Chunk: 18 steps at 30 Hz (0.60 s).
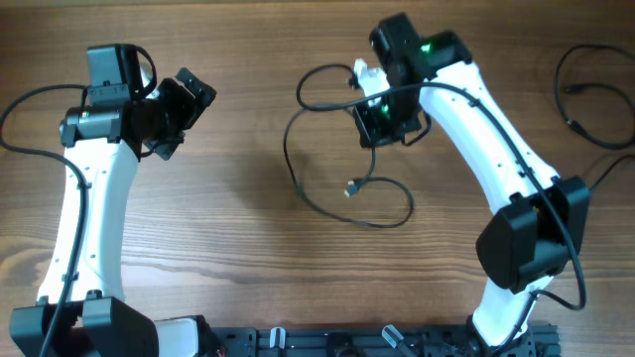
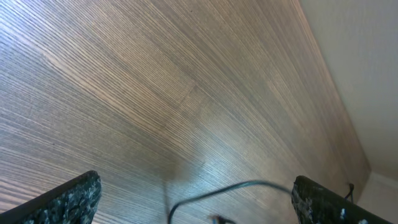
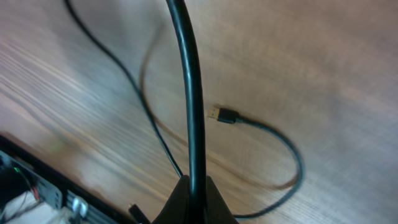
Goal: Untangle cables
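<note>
Two arms at the wooden tabletop (image 1: 248,258), one claw each. Two black cables are showing in the overhead view.

Centre cable (image 1: 290,149): lying in loose open loops on the tabletop, in the middle and just toward the right arm. One USB plug (image 1: 351,188) is lying on the wood inside the lower loop, metal tip bare. Whether these loops are one cord or more, I cannot tell.

Far cable (image 1: 561,69): curving along the right edge of the tabletop, well apart from the centre loops. Two small plug ends are showing on it, one (image 1: 573,125) below the other (image 1: 570,89).

Right claw (image 1: 379,114): sitting over the upper part of the centre loops. In the right wrist view the right claw (image 3: 193,200) is pinching tight on one strand of the centre cable (image 3: 189,74), which is running straight up from between the fingers, raised off the wood. The USB plug (image 3: 222,115) and its curved lead are lying on the tabletop beyond.

Left claw (image 1: 189,119): hanging over bare wood at the left, well apart from both cables. In the left wrist view the left claw (image 2: 196,202) is standing wide apart, two speckled fingertips (image 2: 71,199) at the lower corners, gripping nothing. One arc of thin black cord (image 2: 242,185) is showing between them, farther off.
</note>
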{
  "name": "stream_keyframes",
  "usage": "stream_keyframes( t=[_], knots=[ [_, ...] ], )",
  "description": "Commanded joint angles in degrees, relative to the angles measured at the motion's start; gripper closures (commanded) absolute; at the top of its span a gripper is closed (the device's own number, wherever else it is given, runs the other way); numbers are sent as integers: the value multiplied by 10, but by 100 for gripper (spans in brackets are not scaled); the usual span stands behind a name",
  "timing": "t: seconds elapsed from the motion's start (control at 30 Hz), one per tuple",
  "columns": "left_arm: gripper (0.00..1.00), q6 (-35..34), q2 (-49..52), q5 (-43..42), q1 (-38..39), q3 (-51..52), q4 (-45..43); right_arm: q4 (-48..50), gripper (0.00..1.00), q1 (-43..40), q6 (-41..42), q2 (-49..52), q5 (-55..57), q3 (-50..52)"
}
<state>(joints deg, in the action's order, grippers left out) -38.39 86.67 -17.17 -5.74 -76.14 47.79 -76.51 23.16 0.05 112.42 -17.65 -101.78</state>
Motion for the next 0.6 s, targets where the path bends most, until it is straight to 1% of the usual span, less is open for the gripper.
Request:
stream_keyframes(
  t=[0.0,0.07,0.1,0.13,0.2,0.3,0.37,0.47,0.5,0.53,0.57],
  knots=[
    [0,7,5,6,-3,-4,0,11,89,23,-19,7,-11,64],
    [0,7,5,6,-3,-4,0,31,62,35,-29,7,-3,97],
    [0,7,5,6,-3,-4,0,40,35,37,-28,7,-2,105],
    [0,7,5,6,-3,-4,0,42,31,37,-29,7,-2,105],
    [0,7,5,6,-3,-4,0,35,29,37,-28,7,-2,92],
    [0,7,5,6,-3,-4,0,9,28,47,-26,-3,-2,64],
    [0,7,5,6,-3,-4,0,-12,28,59,0,-14,1,64],
    [0,7,5,6,-3,-4,0,-49,28,76,73,-21,34,64],
    [0,7,5,6,-3,-4,0,-59,28,80,112,-25,52,64],
    [0,7,5,6,-3,-4,0,-66,28,83,164,-30,78,64],
    [0,7,5,6,-3,-4,0,-74,28,87,244,-37,127,65]
  ],
)
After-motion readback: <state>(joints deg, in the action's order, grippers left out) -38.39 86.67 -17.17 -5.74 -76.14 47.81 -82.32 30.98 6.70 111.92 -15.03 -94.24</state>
